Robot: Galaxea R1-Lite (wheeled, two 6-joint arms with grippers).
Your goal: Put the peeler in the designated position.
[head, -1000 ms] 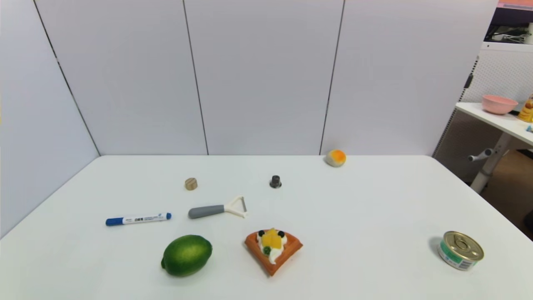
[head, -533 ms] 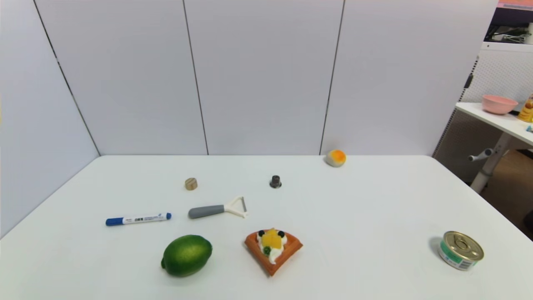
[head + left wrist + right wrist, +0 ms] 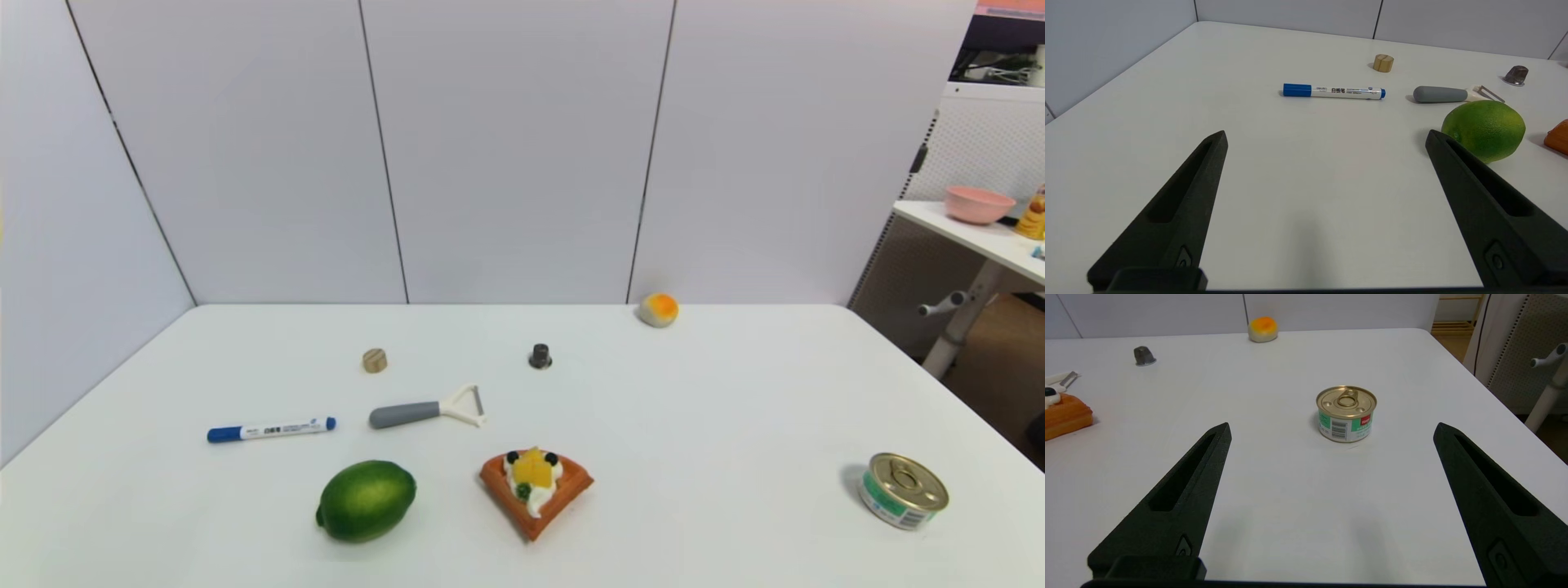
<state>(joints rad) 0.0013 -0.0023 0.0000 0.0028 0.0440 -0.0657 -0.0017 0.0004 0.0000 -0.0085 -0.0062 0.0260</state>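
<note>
The peeler [image 3: 426, 411] lies flat on the white table [image 3: 718, 392], left of centre, grey handle pointing left and white forked head to the right. In the left wrist view the peeler [image 3: 1443, 94] sits behind the lime. My left gripper [image 3: 1326, 136] is open, held low over the near-left part of the table, well short of the peeler. My right gripper [image 3: 1331, 428] is open too, over the near-right side with the can beyond it. Neither arm appears in the head view. The designated position carries no mark.
A blue-capped marker [image 3: 271, 429] lies left of the peeler; a lime [image 3: 366, 500] and a waffle slice [image 3: 535, 487] sit in front of it. A wooden disc [image 3: 374, 360], a dark knob [image 3: 540, 356], an orange-topped ball [image 3: 658, 309] and a tin can [image 3: 902, 491] are spread around.
</note>
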